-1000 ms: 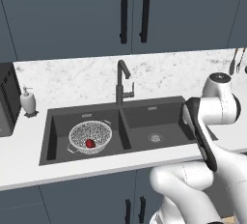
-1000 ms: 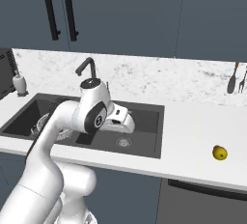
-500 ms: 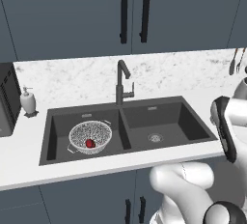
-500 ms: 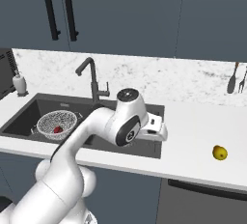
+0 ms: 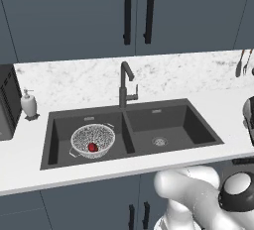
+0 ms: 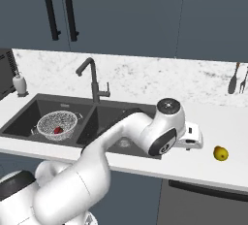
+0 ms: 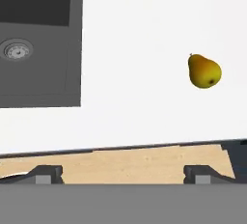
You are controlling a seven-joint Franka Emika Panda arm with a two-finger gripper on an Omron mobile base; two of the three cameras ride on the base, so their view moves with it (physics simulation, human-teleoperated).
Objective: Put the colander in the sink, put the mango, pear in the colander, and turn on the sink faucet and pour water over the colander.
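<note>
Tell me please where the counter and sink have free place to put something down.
The right basin of the sink is bare around its drain. Open counter lies between the sink and the pear. The left basin is crowded: the colander with the mango fills most of it.

The sink (image 5: 59,140) is dark charcoal with a silvery-white mesh colander (image 5: 93,140) sitting in it, and the mango (image 5: 92,147) inside shows up red. The pear (image 7: 204,71) is yellow with a browner shaded side, on a plain white counter (image 7: 144,35). Backsplash (image 5: 84,78) is white marble with grey veining, cabinets (image 5: 74,16) slate blue with black handles (image 5: 127,12).
</note>
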